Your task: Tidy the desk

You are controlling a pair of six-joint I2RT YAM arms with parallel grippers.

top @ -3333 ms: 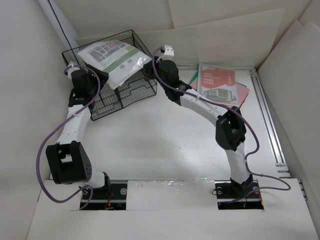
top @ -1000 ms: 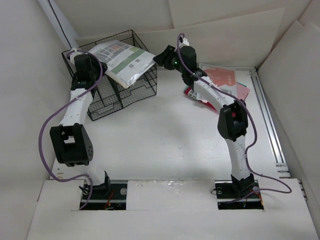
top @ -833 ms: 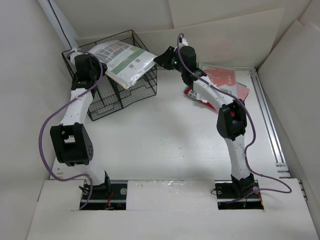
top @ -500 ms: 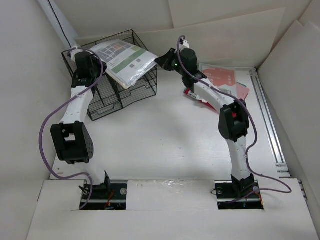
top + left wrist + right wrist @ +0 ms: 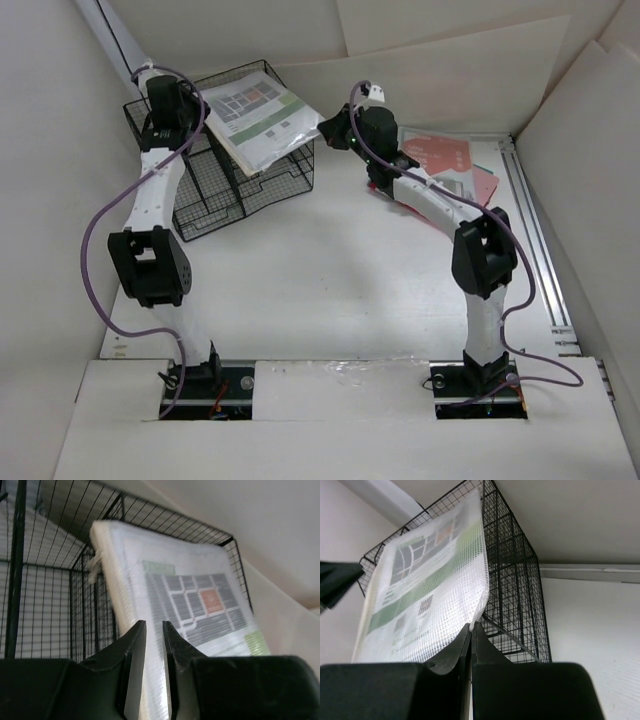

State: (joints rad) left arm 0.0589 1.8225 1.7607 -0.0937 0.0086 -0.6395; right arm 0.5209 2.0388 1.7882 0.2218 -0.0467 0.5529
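Top external view: white table (image 5: 330,270) spans the whole floor of the enclosure, metal rail (image 5: 537,230) along its right edge. Black wire basket (image 5: 230,185) stands at far left of the table. Clear mesh document pouch (image 5: 262,112) is raised over the basket, tilted, held only at its right end. Left gripper (image 5: 154,630): jaws narrowed to a slim gap, empty, near the pouch's left edge. Right gripper (image 5: 471,630): jaws fully together, nipping the pouch's lower right corner. Red booklet (image 5: 445,160) lies flat on coloured sheets at far right, partly behind the right arm, well apart from the basket.
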